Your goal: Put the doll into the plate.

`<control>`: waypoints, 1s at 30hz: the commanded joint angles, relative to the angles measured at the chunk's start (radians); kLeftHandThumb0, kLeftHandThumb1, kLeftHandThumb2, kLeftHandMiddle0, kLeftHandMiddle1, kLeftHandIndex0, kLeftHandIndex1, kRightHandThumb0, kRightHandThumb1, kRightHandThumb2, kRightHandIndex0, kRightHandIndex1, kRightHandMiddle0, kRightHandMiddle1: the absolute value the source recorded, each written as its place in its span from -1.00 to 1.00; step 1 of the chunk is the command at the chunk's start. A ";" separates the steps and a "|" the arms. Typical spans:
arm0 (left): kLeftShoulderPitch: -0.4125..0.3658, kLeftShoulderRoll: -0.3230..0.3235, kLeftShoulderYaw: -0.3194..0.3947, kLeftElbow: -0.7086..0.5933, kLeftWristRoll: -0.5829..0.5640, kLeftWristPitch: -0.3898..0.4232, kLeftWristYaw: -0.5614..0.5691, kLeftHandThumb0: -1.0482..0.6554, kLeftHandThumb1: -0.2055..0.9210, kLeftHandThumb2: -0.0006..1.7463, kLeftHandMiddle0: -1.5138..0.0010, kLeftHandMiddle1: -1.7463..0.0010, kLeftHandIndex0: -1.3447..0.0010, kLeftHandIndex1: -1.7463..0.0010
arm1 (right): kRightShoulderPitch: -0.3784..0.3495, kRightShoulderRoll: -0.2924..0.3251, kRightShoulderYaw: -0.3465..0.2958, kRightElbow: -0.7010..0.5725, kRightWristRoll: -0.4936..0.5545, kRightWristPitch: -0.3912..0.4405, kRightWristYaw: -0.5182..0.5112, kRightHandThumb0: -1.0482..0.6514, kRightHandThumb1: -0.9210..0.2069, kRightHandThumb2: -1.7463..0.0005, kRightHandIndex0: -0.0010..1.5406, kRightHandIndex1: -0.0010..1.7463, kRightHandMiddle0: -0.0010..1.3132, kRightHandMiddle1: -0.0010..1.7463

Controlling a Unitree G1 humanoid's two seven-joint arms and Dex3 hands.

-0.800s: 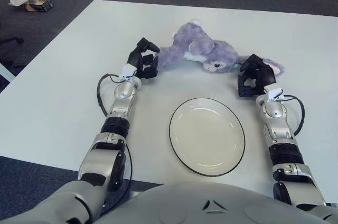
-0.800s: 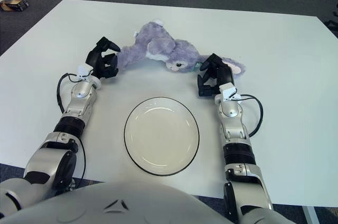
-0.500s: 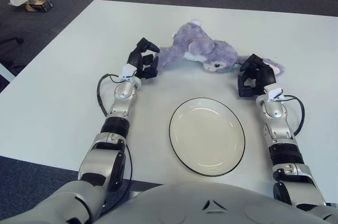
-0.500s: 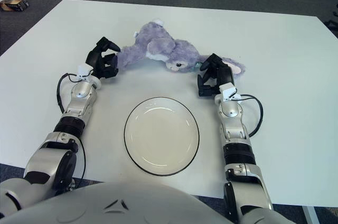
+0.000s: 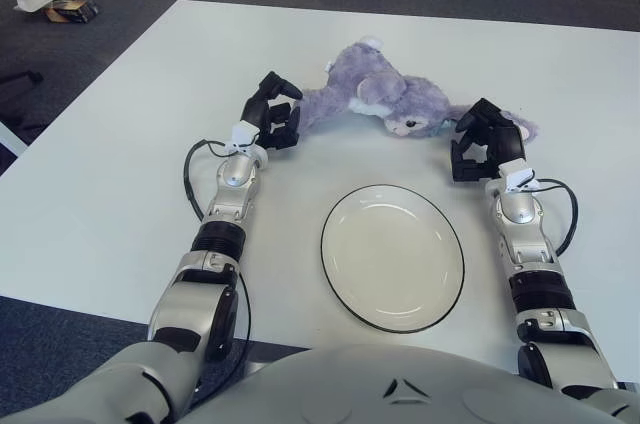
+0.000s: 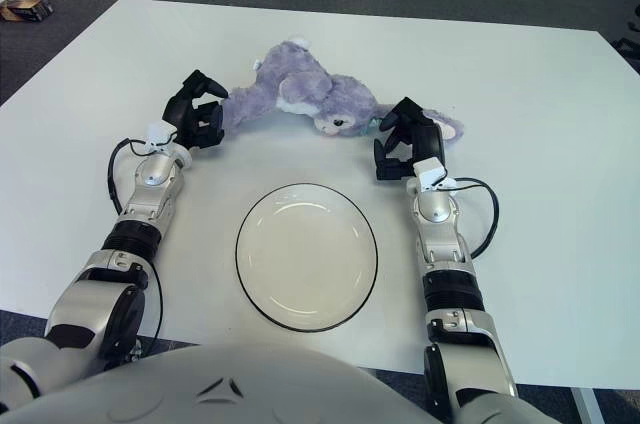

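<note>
Left eye view: the purple plush doll [image 5: 385,99] lies on the white tabletop [image 5: 120,164] beyond the empty white black-rimmed plate [image 5: 392,256]. The left hand [image 5: 274,112] stays put, fingers loosely apart beside the doll's one end; the right hand [image 5: 478,139] is close too, fingers parted, grasping nothing.

Right eye view: both hands flank the doll, so the lift hasn't started. No writing is readable.
</note>
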 commanded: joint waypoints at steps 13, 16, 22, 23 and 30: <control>0.131 -0.019 -0.008 0.085 0.013 0.012 0.005 -0.25 0.35 0.17 -0.41 -1.00 0.37 -1.00 | 0.128 0.025 0.003 -0.034 -0.034 -0.138 -0.051 0.22 0.50 -0.83 0.07 1.00 -0.15 0.95; 0.130 -0.018 -0.008 0.086 0.014 0.015 0.006 -0.25 0.35 0.17 -0.41 -1.00 0.37 -1.00 | 0.144 0.032 -0.002 -0.088 -0.026 -0.138 -0.049 0.22 0.50 -0.82 0.07 1.00 -0.14 0.94; 0.119 -0.017 -0.005 0.104 0.014 0.004 0.007 -0.25 0.35 0.17 -0.40 -1.00 0.36 -1.00 | 0.159 0.070 -0.006 -0.208 -0.037 -0.171 -0.084 0.22 0.51 -0.81 0.06 1.00 -0.09 0.89; 0.116 -0.016 -0.005 0.108 0.014 0.001 0.008 -0.25 0.35 0.17 -0.40 -1.00 0.36 -1.00 | 0.157 0.074 -0.005 -0.216 -0.039 -0.174 -0.088 0.22 0.51 -0.81 0.06 1.00 -0.08 0.88; 0.103 -0.013 -0.006 0.129 0.021 -0.011 0.016 -0.25 0.34 0.17 -0.41 -1.00 0.36 -1.00 | 0.130 0.082 0.001 -0.269 -0.084 -0.171 -0.116 0.22 0.56 -0.81 0.07 1.00 0.04 0.79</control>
